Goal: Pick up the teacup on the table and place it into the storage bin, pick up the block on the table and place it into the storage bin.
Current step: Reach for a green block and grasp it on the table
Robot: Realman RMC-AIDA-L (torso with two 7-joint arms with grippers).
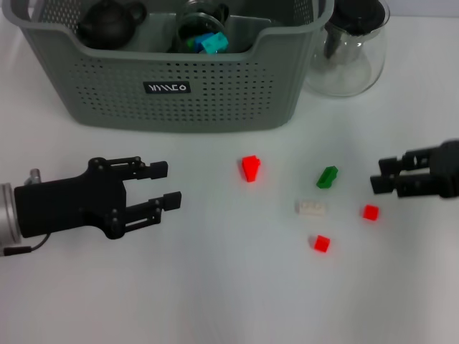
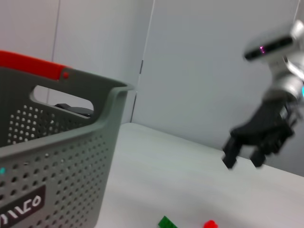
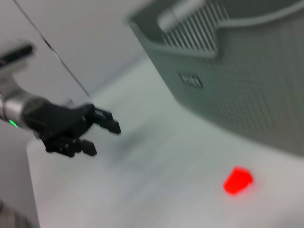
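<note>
The grey-green storage bin point(image 1: 215, 100) stands at the back of the table. Inside it is a clear glass vessel point(image 1: 203, 20) that looks like the teacup, with blue and green blocks against it. Loose blocks lie on the table: a red one point(image 1: 250, 168), a green one point(image 1: 327, 176), a white one point(image 1: 311, 208) and two small red ones point(image 1: 370, 212) point(image 1: 321, 244). My left gripper point(image 1: 168, 185) hovers open and empty at the front left. On the right, my right gripper point(image 1: 379, 174) is open and empty, just right of the green block.
A dark teapot point(image 1: 109, 23) sits in the bin's left part. A clear glass teapot point(image 1: 350, 50) stands right of the bin. The right gripper point(image 2: 243, 159) shows in the left wrist view, the left gripper point(image 3: 102, 138) in the right wrist view.
</note>
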